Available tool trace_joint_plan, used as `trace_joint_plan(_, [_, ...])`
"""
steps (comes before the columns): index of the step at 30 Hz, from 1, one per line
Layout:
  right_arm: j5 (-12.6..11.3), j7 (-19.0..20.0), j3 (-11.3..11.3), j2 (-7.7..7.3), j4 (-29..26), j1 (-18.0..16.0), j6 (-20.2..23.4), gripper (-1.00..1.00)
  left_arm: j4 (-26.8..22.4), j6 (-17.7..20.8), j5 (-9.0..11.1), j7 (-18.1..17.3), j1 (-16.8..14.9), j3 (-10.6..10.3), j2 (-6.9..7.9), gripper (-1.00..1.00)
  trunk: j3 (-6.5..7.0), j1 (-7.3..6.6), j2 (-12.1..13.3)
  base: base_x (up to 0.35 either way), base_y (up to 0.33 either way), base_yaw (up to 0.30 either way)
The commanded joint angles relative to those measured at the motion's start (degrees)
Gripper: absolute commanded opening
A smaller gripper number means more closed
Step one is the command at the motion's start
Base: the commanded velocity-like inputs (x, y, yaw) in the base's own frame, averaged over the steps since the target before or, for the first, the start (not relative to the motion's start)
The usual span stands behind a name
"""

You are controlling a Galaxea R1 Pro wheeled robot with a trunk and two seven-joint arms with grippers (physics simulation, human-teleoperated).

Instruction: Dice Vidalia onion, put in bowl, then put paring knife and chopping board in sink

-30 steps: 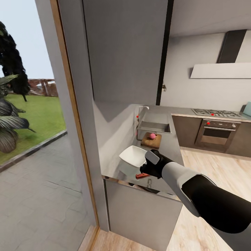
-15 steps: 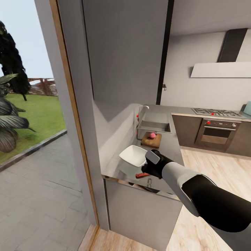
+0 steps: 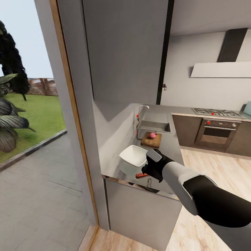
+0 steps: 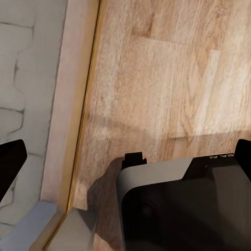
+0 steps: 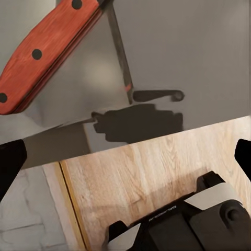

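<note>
The paring knife (image 3: 142, 175) lies on the bench (image 3: 170, 146) right at its near edge, just in front of the bowl (image 3: 133, 155), its red handle poking out from under the right end effector (image 3: 148, 171). Beyond the bowl sits the chopping board (image 3: 152, 140) with the Vidalia onion (image 3: 152, 135) on its far end, and past the board the sink (image 3: 155, 127) with its tap (image 3: 141, 111). Bare bench runs along the right of bowl and board; a grey wall (image 3: 115, 129) closes in tightly on the bowl's left.

The right wrist view brings the knife (image 5: 44, 52) up close: red handle with dark rivets near the bench edge, wood floor (image 5: 157, 172) below it. The right end effector's fingertips (image 5: 10, 167) stand far apart at the frame's sides, spread wide and holding nothing.

The left wrist view looks down on wood floor (image 4: 157, 78) and a doorway threshold (image 4: 78, 104); the left end effector's fingertips (image 4: 8, 164) are likewise spread wide, empty
</note>
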Motion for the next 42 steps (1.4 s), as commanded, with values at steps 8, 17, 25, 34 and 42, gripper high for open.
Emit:
trace_joint_plan(8, [-0.26, -0.49, 0.13, 0.0, -0.07, -0.06, 0.26, 1.0, 0.27, -0.4, 0.41, 0.03, -0.07, -0.47, -0.07, 1.0, -0.13, 0.03, -0.12, 0.032, 0.0, 0.0])
trace_joint_plan(17, [-0.26, -0.5, 0.13, 0.0, 0.01, -0.05, 0.18, 1.0, 0.24, -0.46, 0.36, 0.03, -0.07, -0.47, -0.14, 1.0, -0.13, 0.03, -0.12, 0.184, 0.0, 0.0])
trace_joint_plan(25, [-0.18, -0.5, 0.13, 0.0, 0.08, -0.05, 0.17, 1.0, 0.24, -0.4, 0.38, 0.03, -0.06, -0.47, -0.44, 1.0, -0.13, 0.03, -0.12, 0.144, 0.0, 0.0])
trace_joint_plan(34, [-0.26, -0.45, 0.13, 0.0, 0.1, -0.05, 0.13, 1.0, 0.22, -0.4, 0.4, 0.03, -0.03, -0.47, -0.51, 1.0, -0.13, 0.03, -0.12, 0.012, 0.0, 0.0])
trace_joint_plan(42, [-0.26, -0.34, 0.13, 0.0, 0.1, -0.05, 0.09, 1.0, 0.22, -0.4, 0.38, 0.03, -0.04, -0.47, -0.5, 1.0, -0.22, 0.03, -0.12, 0.001, 0.0, 0.0])
